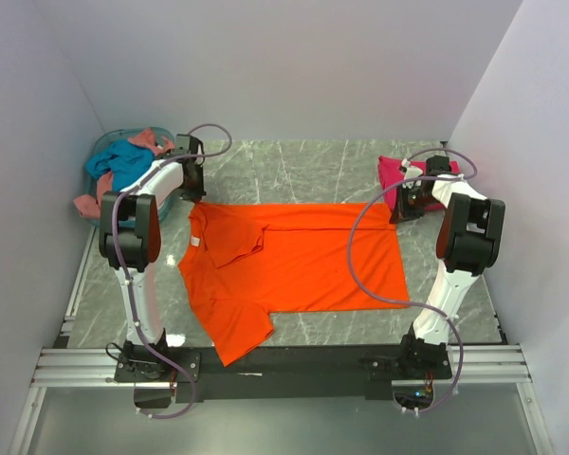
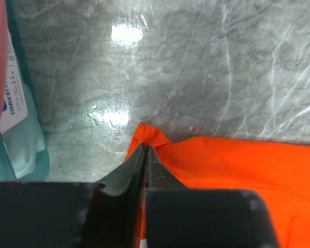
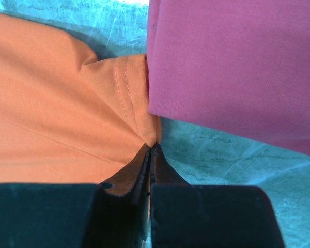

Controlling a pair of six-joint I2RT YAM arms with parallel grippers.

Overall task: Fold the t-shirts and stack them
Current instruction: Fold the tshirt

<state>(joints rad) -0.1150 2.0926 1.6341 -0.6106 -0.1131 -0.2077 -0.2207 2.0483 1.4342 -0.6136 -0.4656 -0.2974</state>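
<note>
The bright orange t-shirt (image 1: 294, 261) lies spread on the table, its far part folded over and one sleeve pointing to the near edge. Its white neck label (image 1: 195, 245) shows at the left. My left gripper (image 1: 192, 196) is shut on the shirt's far left corner (image 2: 154, 138), low at the table. My right gripper (image 1: 399, 210) is shut on the far right hem corner (image 3: 137, 111). The folded magenta-pink t-shirt (image 1: 405, 174) lies just behind the right gripper and touches the orange hem in the right wrist view (image 3: 237, 67). The teal-blue t-shirt (image 1: 121, 161) and the salmon-pink t-shirt (image 1: 150, 139) sit in the basket.
The pale blue round basket (image 1: 93, 180) stands at the back left against the wall, close to my left arm; its wall shows in the left wrist view (image 2: 21, 147). White walls close in the table on three sides. A metal rail (image 1: 284, 365) runs along the near edge.
</note>
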